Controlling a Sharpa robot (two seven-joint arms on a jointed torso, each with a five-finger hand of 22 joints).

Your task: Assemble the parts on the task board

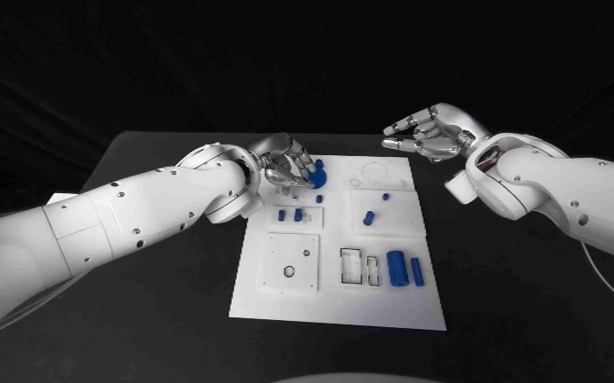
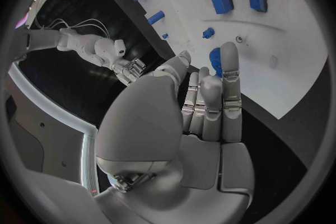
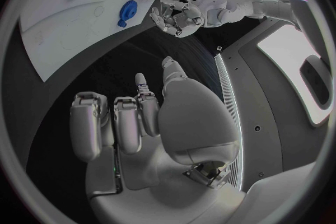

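The left hand [image 1: 289,164] hovers, fingers apart and empty, over the board's [image 1: 384,305] far left corner, just above a round blue part [image 1: 318,173] — small, stiff, light-looking, best pinched by its rim. The right hand [image 1: 429,133] hangs off the board, loosely curled, empty.

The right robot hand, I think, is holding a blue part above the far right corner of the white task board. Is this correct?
Not quite. The right robot hand does hover by the far right corner of the task board, but it holds nothing: the right wrist view shows its curled fingers with no blue part between them.
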